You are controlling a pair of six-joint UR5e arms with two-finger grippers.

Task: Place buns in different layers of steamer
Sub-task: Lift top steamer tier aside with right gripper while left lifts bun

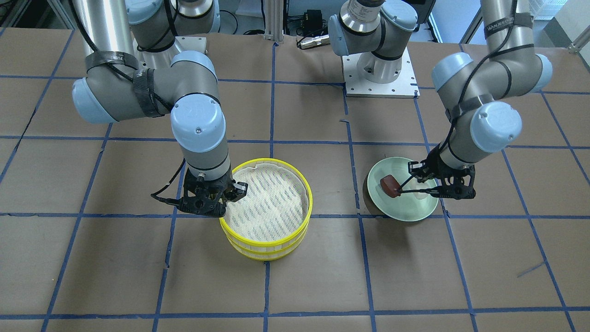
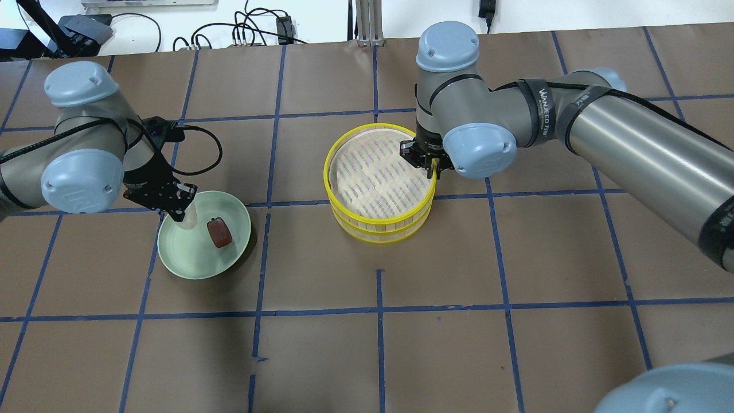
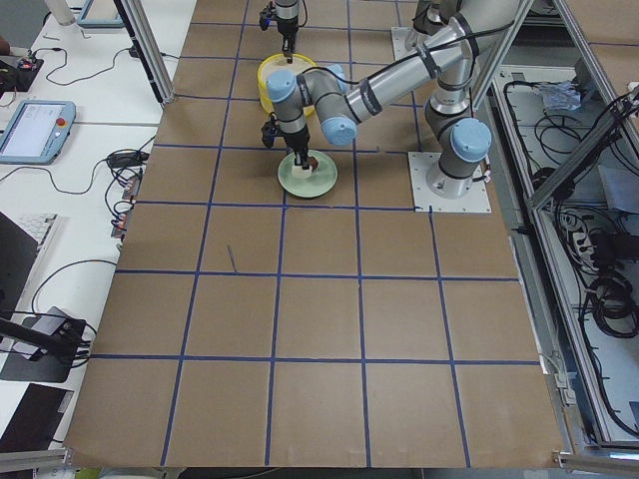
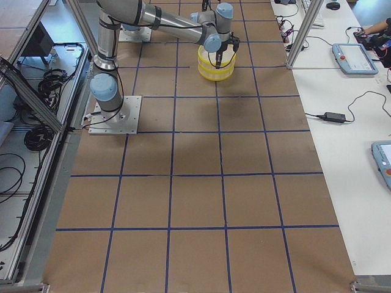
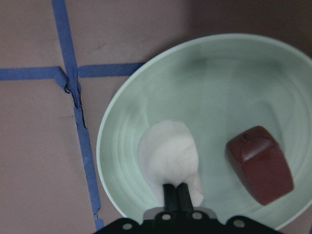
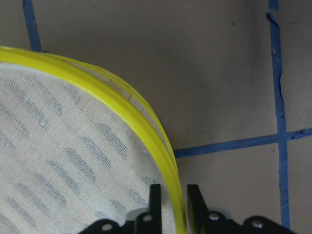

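The steamer (image 2: 378,228) stands mid-table as a two-tier stack with yellow rims, and its top layer (image 1: 267,203) shows an empty white liner. My right gripper (image 6: 170,191) straddles the top layer's yellow rim (image 6: 141,109), one finger inside and one outside, closing on it; it also shows in the overhead view (image 2: 431,170). My left gripper (image 5: 176,189) is low over the pale green plate (image 5: 219,73), with its fingers pinched together on the near edge of the white bun (image 5: 168,151). The reddish-brown bun (image 5: 259,163) lies free on the plate beside it (image 2: 219,233).
The table is brown paper with a blue tape grid (image 2: 378,312). The plate (image 2: 195,261) sits about one grid square to the steamer's left in the overhead view. The arm bases (image 1: 380,69) and cables are at the robot's side of the table.
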